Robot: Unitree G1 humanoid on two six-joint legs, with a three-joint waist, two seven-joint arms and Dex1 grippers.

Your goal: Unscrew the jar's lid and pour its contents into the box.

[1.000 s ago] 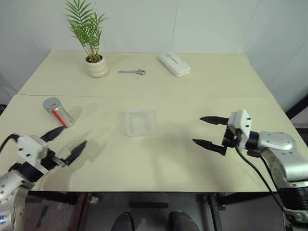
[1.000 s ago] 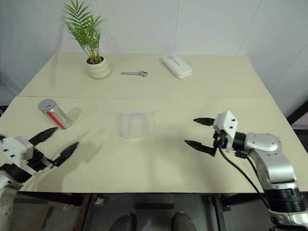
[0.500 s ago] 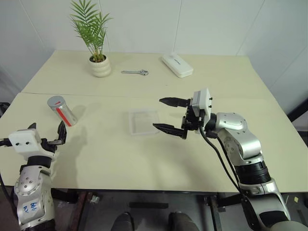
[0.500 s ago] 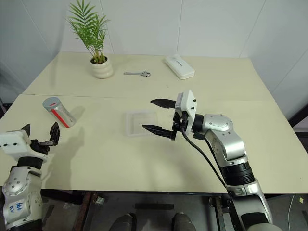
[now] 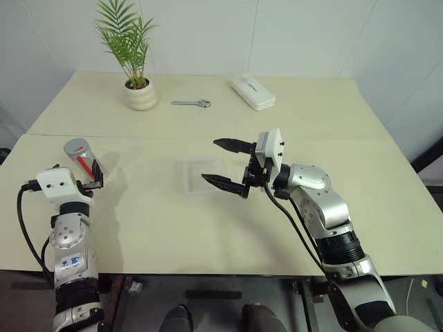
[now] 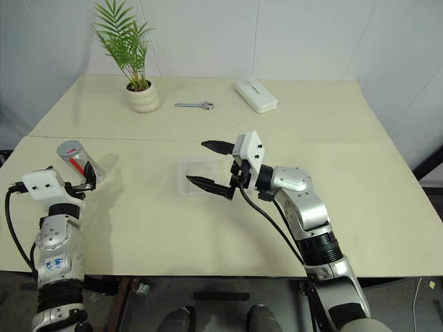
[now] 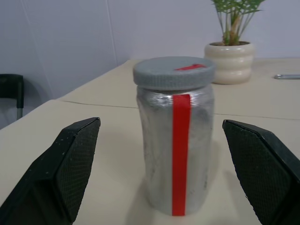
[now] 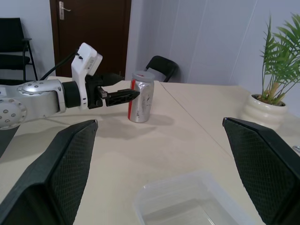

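At the left of the pale surface (image 5: 159, 228), not far from its left edge, the jar (image 5: 83, 158) stands upright with its grey lid (image 7: 174, 72) screwed on and a red strip down its side. The left claw (image 5: 92, 178) sits just near of the jar, fingers apart, one to either side and neither touching it. Open surface stretches right from there to the box (image 5: 203, 174), a clear shallow tray at mid-surface with bare room near of it down to the front edge. The right claw (image 5: 227, 164) hangs over the box's right rim, fingers spread wide and holding nothing, pointing left. Along the far edge stand a potted plant (image 5: 138, 93), a small wrench (image 5: 191, 103) and a white oblong case (image 5: 252, 92), well apart from both claws.
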